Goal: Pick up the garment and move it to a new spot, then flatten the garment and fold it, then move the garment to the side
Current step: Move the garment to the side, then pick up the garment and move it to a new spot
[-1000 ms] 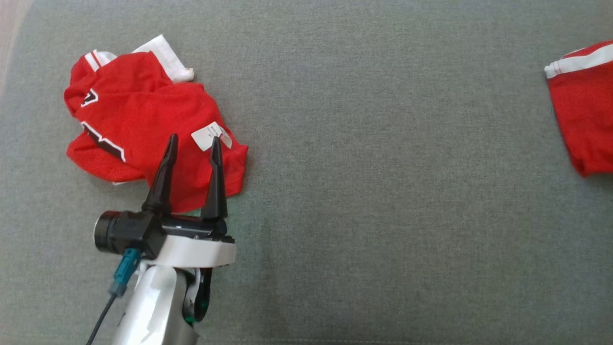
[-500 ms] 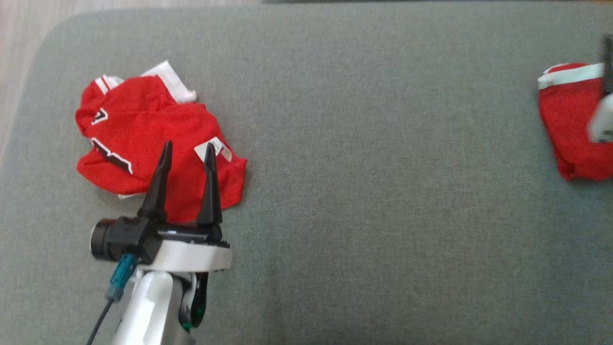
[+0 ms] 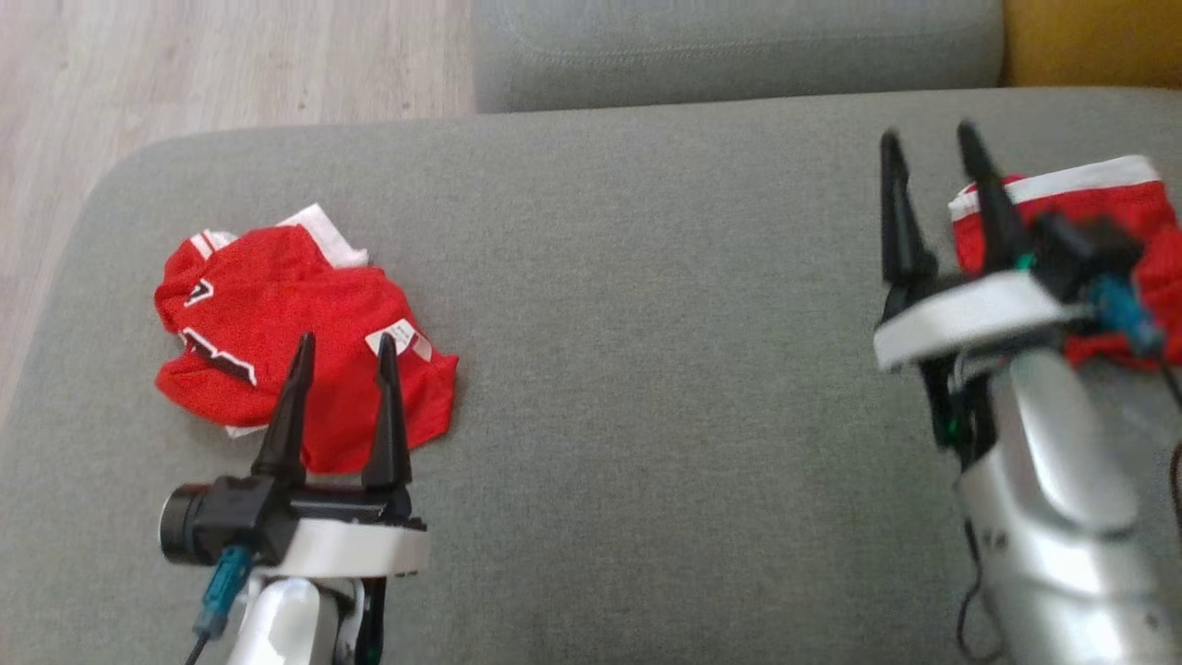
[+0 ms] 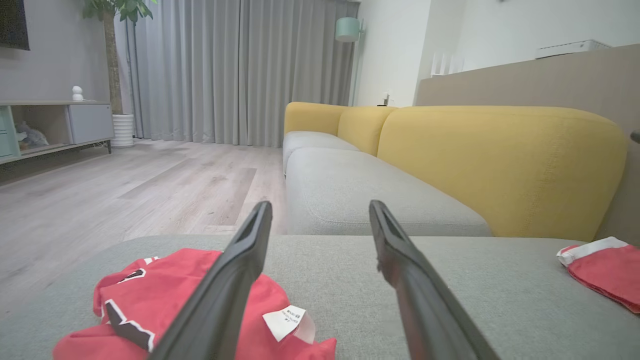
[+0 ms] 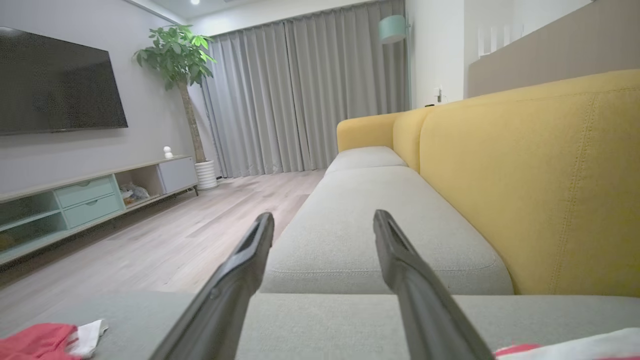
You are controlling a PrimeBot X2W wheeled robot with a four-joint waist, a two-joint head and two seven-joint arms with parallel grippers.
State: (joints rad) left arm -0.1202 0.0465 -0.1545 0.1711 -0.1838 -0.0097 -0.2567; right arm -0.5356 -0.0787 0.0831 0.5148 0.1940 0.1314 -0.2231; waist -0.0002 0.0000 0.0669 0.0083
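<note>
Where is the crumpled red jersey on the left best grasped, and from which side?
Probably at the corner of the red jersey beside its white label: it sticks out from the heap. Come from above with the open left gripper hovering nearby.

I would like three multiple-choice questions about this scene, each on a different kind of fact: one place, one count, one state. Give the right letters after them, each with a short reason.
1. Where on the grey cushion does the crumpled red garment lie, in the head view?
A. toward its left side
B. at its middle
C. at its far right edge

2. How many red garments lie on the cushion?
A. one
B. two
C. four

3. How does the left gripper stand?
A. shut on the garment
B. shut on nothing
C. open, holding nothing

Answers:
1 A: it lies at the left, just ahead of the left gripper.
2 B: a second red garment with a white band lies at the right, partly behind the right gripper.
3 C: its two fingers stand well apart above the cloth.
</note>
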